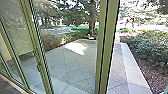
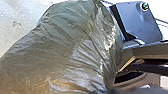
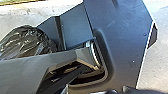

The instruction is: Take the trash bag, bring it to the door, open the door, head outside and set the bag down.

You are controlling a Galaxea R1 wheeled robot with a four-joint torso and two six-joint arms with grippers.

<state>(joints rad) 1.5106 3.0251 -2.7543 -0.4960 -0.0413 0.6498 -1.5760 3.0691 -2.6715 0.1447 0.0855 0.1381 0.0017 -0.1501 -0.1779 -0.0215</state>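
From where I stand, the largest thing is the paved terrace (image 1: 72, 65), which lies beyond the green-framed glass panels (image 1: 41, 57); the robot seems to be at the step of going outside. It should pass the thick green post (image 1: 106, 47) slowly and with good margin, turning only a little. Next in size is the robot's dark base (image 3: 122, 50), and just beside it is the trash bag (image 2: 67, 47), so its thin plastic could rub or catch there. The left gripper is pinching it.
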